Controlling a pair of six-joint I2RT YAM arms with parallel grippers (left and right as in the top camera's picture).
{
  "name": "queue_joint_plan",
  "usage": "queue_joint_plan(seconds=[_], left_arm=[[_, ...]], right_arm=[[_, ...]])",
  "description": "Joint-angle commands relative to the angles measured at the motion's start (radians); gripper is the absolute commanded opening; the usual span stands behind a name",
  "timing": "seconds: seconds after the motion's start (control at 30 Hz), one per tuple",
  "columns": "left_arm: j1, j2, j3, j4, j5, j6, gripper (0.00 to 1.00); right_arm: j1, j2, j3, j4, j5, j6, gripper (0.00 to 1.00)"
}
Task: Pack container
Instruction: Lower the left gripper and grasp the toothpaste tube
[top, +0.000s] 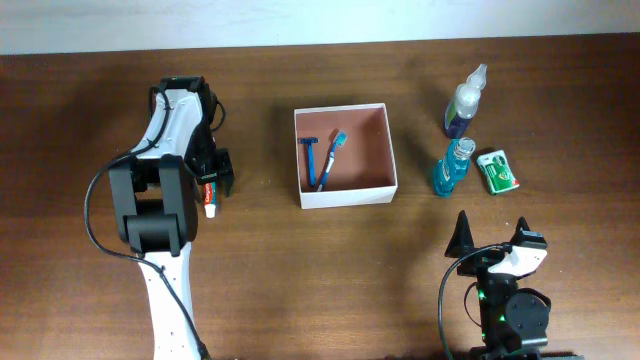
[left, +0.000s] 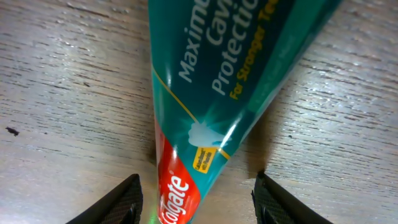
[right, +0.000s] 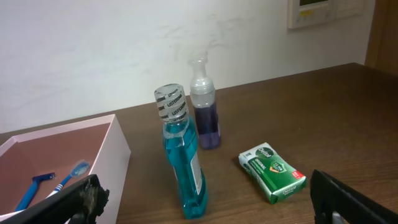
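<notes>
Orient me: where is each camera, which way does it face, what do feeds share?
Overhead: above the table, looking straight down; both arms show.
Left wrist: on left hand, looking down at toothpaste tube; fingertips at bottom.
Right wrist: on right hand, low, facing the wall; fingers in bottom corners.
Shared: overhead and right wrist both show container and mouthwash.

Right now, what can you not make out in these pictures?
Toothpaste tube: overhead, the left arm hides most of it; left wrist view, the frame edges cut off both ends.
Toothbrush: right wrist view, a right finger covers its handle.
Green packet: small print unreadable in both views.
</notes>
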Motion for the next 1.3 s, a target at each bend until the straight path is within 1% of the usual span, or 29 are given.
queue_joint_plan(seconds=[0.0,0.4,0.5,0.63,0.77,1.0,1.27], left_arm=[[0.006,-0.020,-0.013,0.007,-0.010,-0.003,0.57],[0.006,-0.019,-0.046,0.029,-0.007,-0.003,0.57],[0.006,-0.019,-0.046,0.032,-0.007,-0.003,0.47],[0.006,-0.019,-0.046,0.043,-0.008,-0.002,0.42],[0.006,-0.020,-0.046,0.063,-0.017,0.002,0.34],[0.006,-0.020,-0.046,0.070,-0.037,0.006,0.16],[0.006,-0.026,-0.018,0.061,-0.036,0.006,0.11]], right_arm=[[0.008,-0.008,-0.005,-0.008,0.009,-0.011,0.98],[0.008,-0.008,-0.005,-0.008,0.009,-0.011,0.98],[0.008,-0.008,-0.005,-0.008,0.009,-0.011,0.98],[0.008,-0.008,-0.005,-0.008,0.009,-0.011,0.98],[0.008,-0.008,-0.005,-0.008,0.009,-0.011,0.98],[0.008,-0.008,-0.005,-0.008,0.009,-0.011,0.98],[0.008,-0.008,-0.005,-0.008,0.009,-0.011,0.98]])
